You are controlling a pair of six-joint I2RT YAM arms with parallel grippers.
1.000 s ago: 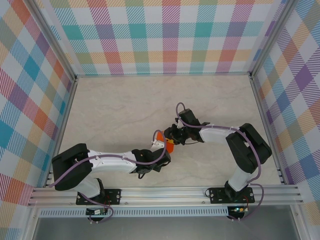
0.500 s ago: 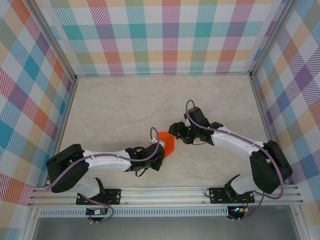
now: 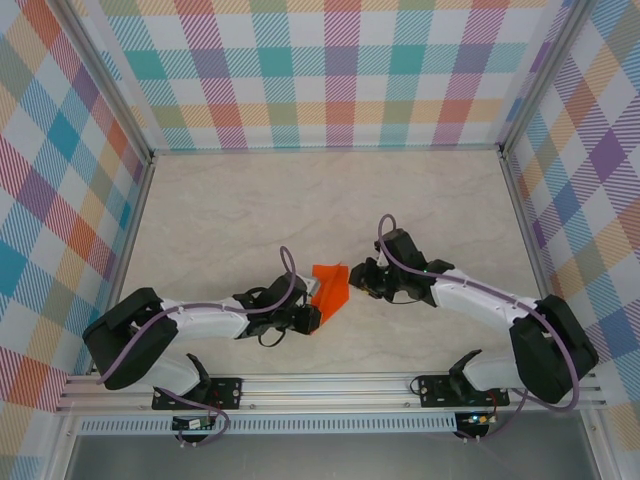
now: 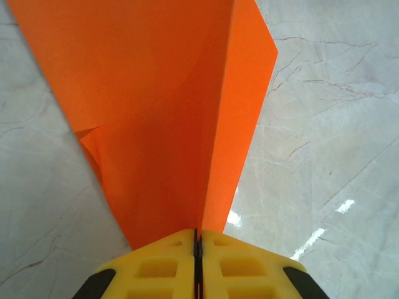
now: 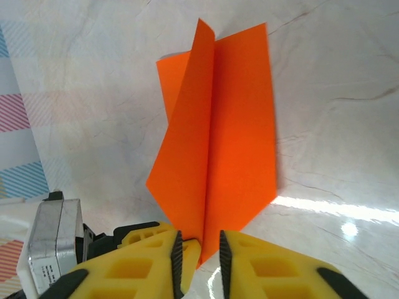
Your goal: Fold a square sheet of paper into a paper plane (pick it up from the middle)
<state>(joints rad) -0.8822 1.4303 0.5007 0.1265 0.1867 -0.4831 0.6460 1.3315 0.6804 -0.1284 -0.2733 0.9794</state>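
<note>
The square sheet of paper is bright orange and folded into a pointed dart with a raised centre crease, like a paper plane. It lies low over the marble table, wide end away from the arms. My left gripper is shut on its pointed end, and in the left wrist view the yellow fingers meet on the paper with no gap. My right gripper reaches in from the right. Its jaws stand a little apart, with nothing between them.
The marble table is bare round the paper. Checked walls stand on three sides and an aluminium rail runs along the near edge. Part of the left arm's wrist sits close beside my right fingers.
The left gripper has held the paper in about the same place. The right gripper let go, moved back right, opened wide, then narrowed clear of the paper.
</note>
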